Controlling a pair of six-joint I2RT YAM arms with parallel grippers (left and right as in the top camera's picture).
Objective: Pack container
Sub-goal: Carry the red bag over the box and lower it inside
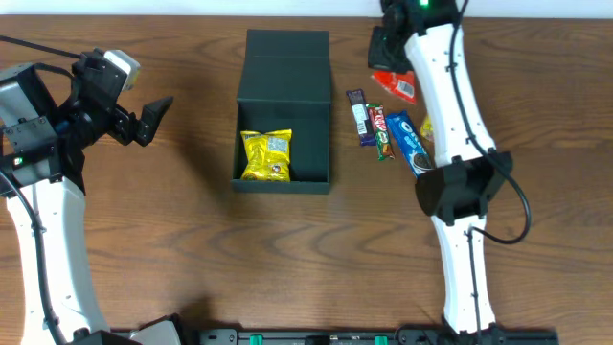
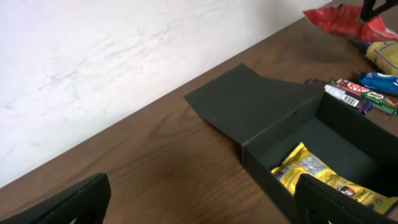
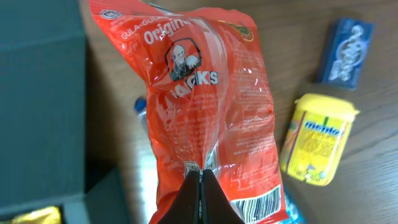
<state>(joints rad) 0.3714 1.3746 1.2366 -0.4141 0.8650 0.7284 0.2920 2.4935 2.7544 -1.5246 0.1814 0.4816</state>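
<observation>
The dark container point(image 1: 283, 75) stands open at the table's middle, its lid point(image 2: 252, 99) folded back flat. A yellow snack packet point(image 1: 265, 156) lies inside it and also shows in the left wrist view point(image 2: 326, 177). My right gripper point(image 3: 200, 177) is shut on a red snack packet point(image 3: 205, 93), which shows at the back right in the overhead view point(image 1: 397, 84). My left gripper point(image 1: 153, 120) is open and empty, left of the container; in its own view the jaws point(image 2: 199, 202) frame table and part of the container.
Right of the container lie a dark bar point(image 1: 360, 117), a KitKat bar point(image 1: 382, 131), a blue Oreo pack point(image 1: 410, 144) and a yellow Mentos box point(image 3: 317, 138). A small blue box point(image 3: 345, 51) shows in the right wrist view. A white wall point(image 2: 93, 68) runs behind the table.
</observation>
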